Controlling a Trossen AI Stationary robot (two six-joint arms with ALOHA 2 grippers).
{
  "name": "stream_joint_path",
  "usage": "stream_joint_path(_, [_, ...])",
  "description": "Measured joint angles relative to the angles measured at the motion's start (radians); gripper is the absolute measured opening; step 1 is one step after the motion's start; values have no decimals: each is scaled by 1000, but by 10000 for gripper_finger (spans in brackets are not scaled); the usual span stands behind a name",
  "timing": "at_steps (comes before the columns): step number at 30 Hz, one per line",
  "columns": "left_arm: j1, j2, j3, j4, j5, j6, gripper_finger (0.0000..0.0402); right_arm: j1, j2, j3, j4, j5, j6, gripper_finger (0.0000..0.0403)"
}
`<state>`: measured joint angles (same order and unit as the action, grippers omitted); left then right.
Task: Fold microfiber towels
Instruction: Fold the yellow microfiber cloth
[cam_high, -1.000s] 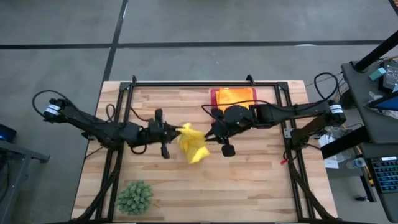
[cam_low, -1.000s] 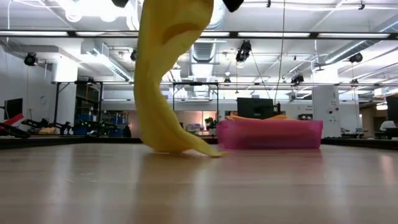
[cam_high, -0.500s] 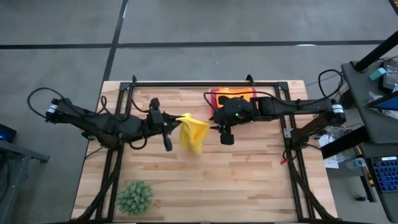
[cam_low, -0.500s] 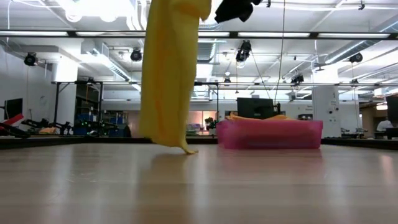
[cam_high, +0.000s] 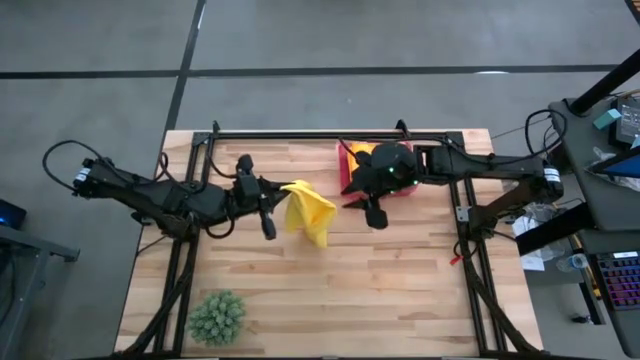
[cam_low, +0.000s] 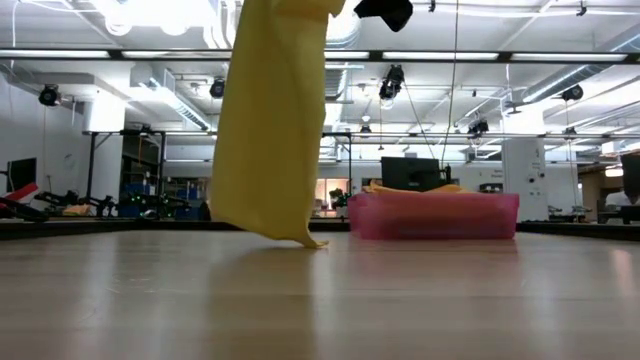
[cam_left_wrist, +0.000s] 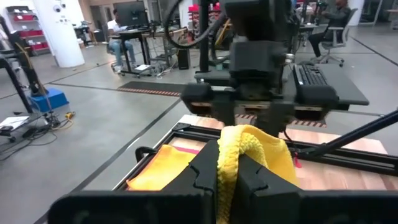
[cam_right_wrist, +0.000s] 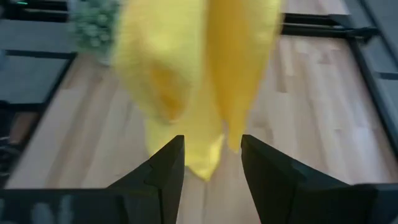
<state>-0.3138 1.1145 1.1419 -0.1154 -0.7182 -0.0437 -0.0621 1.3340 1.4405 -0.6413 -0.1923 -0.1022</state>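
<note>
From above, we see the left end effector (cam_high: 268, 196) clenched on a corner of the yellow towel (cam_high: 309, 213), which hangs beside it over the middle of the desk (cam_high: 400, 290). The right end effector (cam_high: 374, 213) has let go and drawn back toward the pink tray (cam_high: 345, 160), now clear of the cloth it was touching a second ago. In the low view, the towel (cam_low: 270, 120) drops as one long drape with only its bottom tip on the desk, straighter than before. In the left wrist view, the fingers (cam_left_wrist: 202, 177) pinch a bunched yellow edge (cam_left_wrist: 249, 146). In the right wrist view, the jaws stand apart and empty, the towel (cam_right_wrist: 193, 81) hanging ahead. We judge that the cloth is one-handed now, ready for a fresh corner grab before any fold.
</note>
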Motion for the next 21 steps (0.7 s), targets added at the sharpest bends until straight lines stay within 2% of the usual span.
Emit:
stream_joint_path(3, [0,0,0,1,-18,4,0,15,-1,-31,32,-22,22,151])
stream_joint_path(11, [0,0,-2,0,-18,6,0,45,-1,-163,269,-25,74,151])
stream_joint_path(21, [0,0,-2,0,-17,6,0,45,2,-204,415,-7,132,145])
